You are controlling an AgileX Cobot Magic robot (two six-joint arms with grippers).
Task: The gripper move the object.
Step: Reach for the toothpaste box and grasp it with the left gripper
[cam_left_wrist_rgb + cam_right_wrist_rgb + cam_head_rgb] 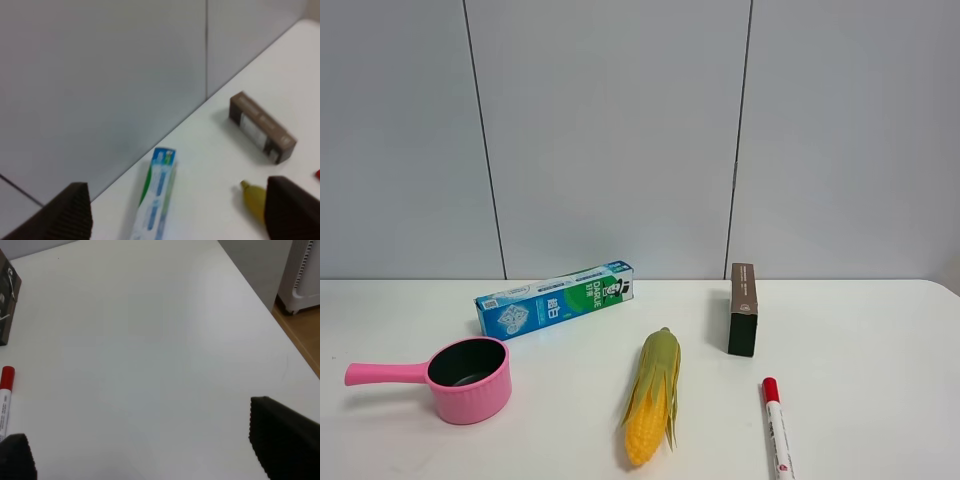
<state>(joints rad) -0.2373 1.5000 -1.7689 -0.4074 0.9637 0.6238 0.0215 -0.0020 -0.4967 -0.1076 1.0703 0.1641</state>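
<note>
Trouble would come on the approach: the long slim blue-and-green toothpaste carton (555, 300) lies at the back of the white table (880, 340), near the grey wall (620, 130), the pink ribbed saucepan (470, 382) close to one end. The left gripper (180, 217) hangs well clear of it, jaws spread wide and empty; the right gripper (150, 452) is likewise open over the table. A skewed descent could clip the saucepan, or jaws closing along the carton's length would likely shove it aside

The left end effector (180, 220) and right end effector (150, 455) each show two blunt, matte black fingers (70, 212) with finely ribbed faces.
</note>
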